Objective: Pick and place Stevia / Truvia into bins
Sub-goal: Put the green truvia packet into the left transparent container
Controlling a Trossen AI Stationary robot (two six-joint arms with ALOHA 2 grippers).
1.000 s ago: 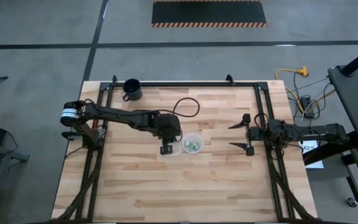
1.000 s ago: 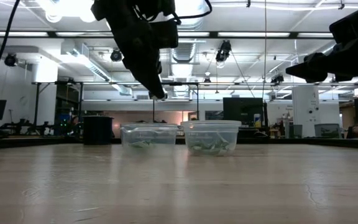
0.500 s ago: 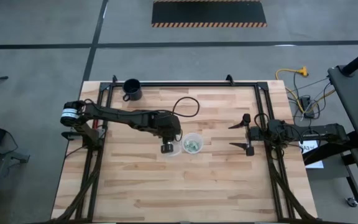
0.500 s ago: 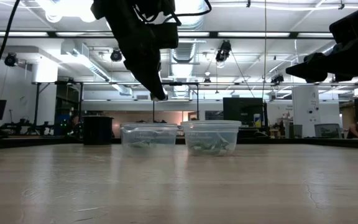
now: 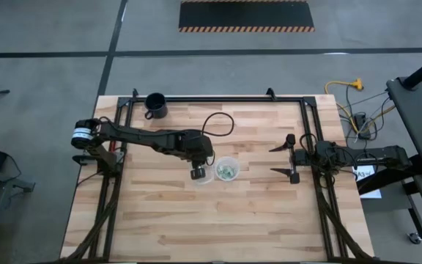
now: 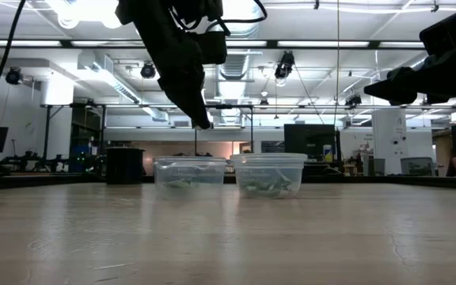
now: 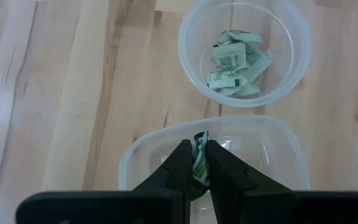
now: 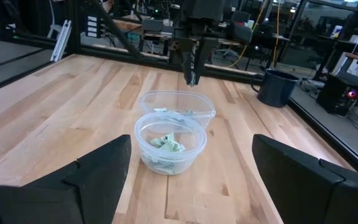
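We see a pale, matt tabletop (image 5: 247, 213) of butcher-block wood strips with visible grain. On it stand two small bins of clear, thin, glossy plastic: the nearer bin (image 7: 272, 155) and the farther bin (image 7: 294, 56), each with a whitish rim. Crumpled green-and-white paper packets (image 7: 235, 59) lie in the farther one. The left hand (image 7: 196, 163) has smooth matt black fingers pinching another such paper packet. A dark mug (image 5: 155, 105) looks matt. The frame (image 5: 218, 98) is black metal.

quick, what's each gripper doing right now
Left gripper: shut on a sweetener packet, above the nearer bin.
Right gripper: open, holding nothing, at the table's right side.
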